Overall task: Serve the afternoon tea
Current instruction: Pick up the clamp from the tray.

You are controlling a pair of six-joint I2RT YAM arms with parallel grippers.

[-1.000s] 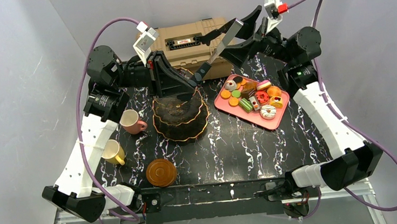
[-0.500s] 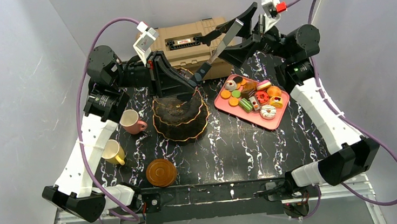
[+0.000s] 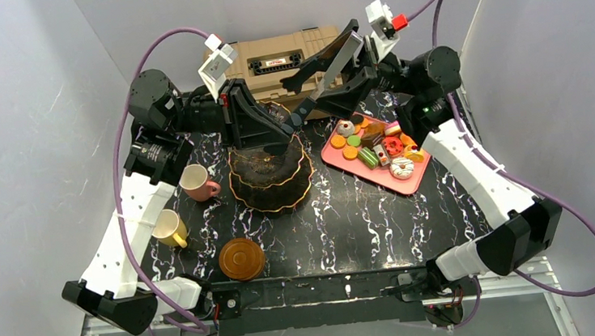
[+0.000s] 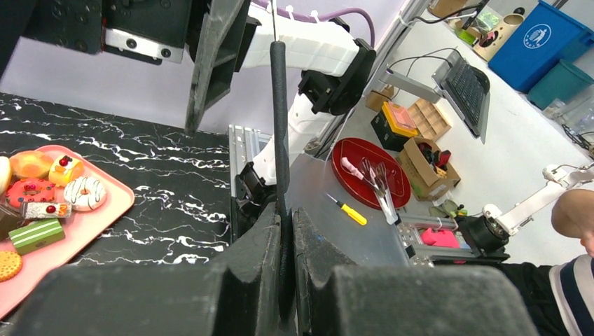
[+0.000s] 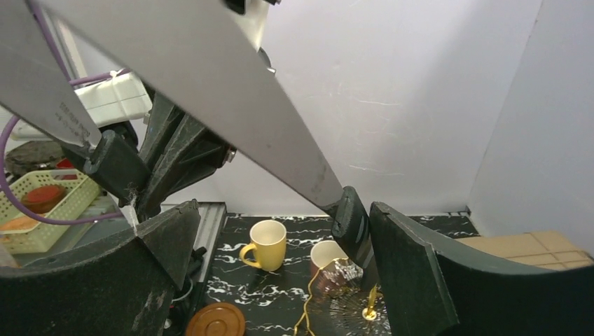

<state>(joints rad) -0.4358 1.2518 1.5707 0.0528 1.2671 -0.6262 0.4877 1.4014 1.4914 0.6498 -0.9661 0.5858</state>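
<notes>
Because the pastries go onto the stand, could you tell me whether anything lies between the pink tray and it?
Nothing visible lies on the table between the tray and the stand. The left gripper and the tongs hang over the stand's far edge.

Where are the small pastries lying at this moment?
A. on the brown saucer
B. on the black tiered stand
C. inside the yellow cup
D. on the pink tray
D, since the top view shows the pastries grouped on the pink tray, to the right of the stand.
</notes>
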